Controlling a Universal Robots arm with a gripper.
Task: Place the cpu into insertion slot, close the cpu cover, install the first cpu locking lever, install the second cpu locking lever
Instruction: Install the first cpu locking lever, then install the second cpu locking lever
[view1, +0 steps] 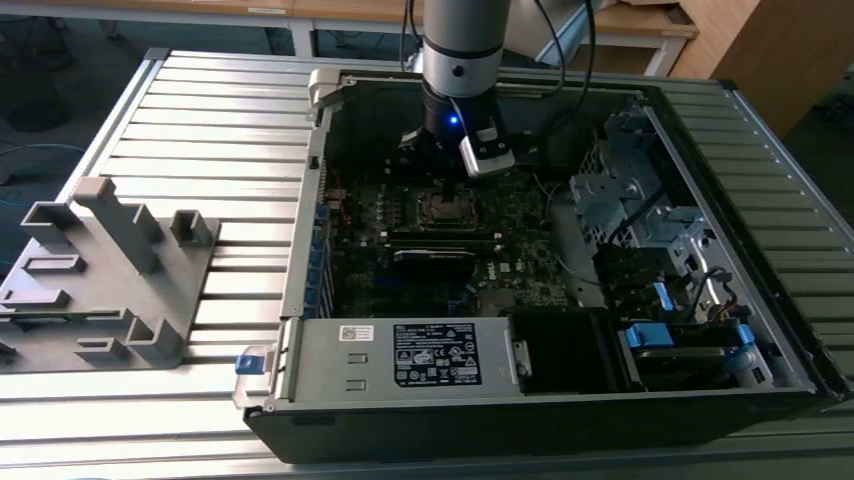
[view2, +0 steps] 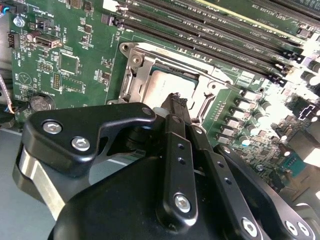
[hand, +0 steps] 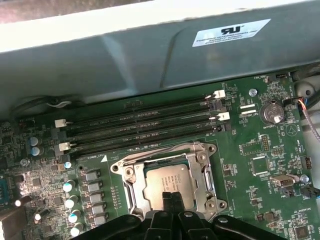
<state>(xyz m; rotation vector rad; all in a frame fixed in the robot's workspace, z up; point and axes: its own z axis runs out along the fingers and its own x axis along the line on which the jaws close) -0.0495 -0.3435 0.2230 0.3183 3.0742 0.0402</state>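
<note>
The cpu (hand: 167, 177) lies flat in the socket on the green motherboard, its dull silver top showing through the window of the cpu cover (hand: 201, 161). The cover, a silvery frame, lies down around the chip. My gripper (hand: 170, 198) is shut, its two black fingers pressed together with nothing between them, the tips just above the chip's near edge. In the second wrist view the same fingertips (view2: 176, 101) reach over the cpu (view2: 167, 82) and the cover (view2: 134, 64). In the exterior view the gripper (view1: 434, 165) hangs inside the open computer case, just above the socket (view1: 441, 208).
Several black memory slots (hand: 145, 125) run beside the socket. The case's grey wall (hand: 150, 55) rises close behind them. A drive cage (view1: 627, 200) with blue latches stands at the exterior view's right, a labelled metal box (view1: 400, 355) in front, and a grey fixture (view1: 107, 270) on the table at the left.
</note>
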